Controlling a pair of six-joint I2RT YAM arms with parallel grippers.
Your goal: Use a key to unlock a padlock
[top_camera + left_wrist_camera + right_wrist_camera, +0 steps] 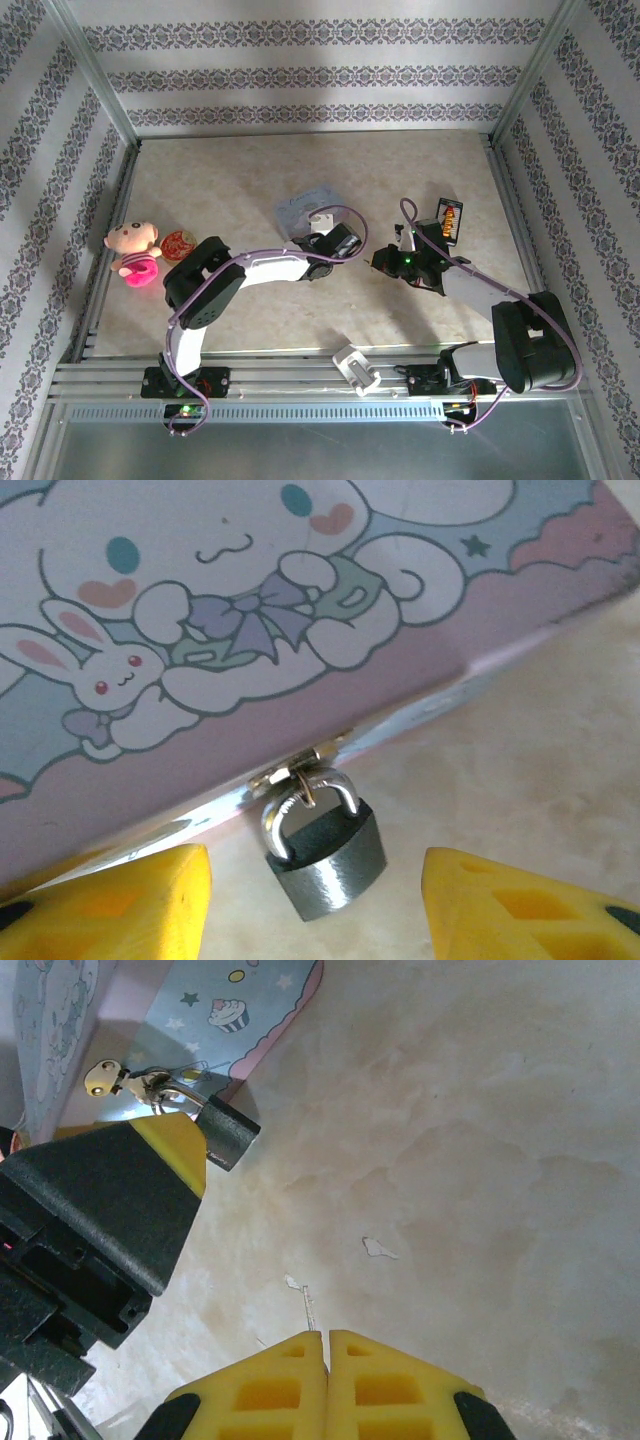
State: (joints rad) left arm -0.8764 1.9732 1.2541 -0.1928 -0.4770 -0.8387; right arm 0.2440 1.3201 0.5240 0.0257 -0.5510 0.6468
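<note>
My left tool [316, 895] is standing apart, flanking the padlock [330, 855], which is hanging from the tin [200, 630]; both pads are running off-frame. My right tool [328, 1345] is pressing together, with nothing at its seam.

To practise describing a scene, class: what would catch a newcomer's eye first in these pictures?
A pastel tin box printed with cartoon rabbits looms close in the left wrist view, a small dark padlock hanging from its clasp. The left gripper stands open, one yellow finger on each side of the padlock, apart from it. From above, a pink plush doll lies at the left side of the table.
</note>
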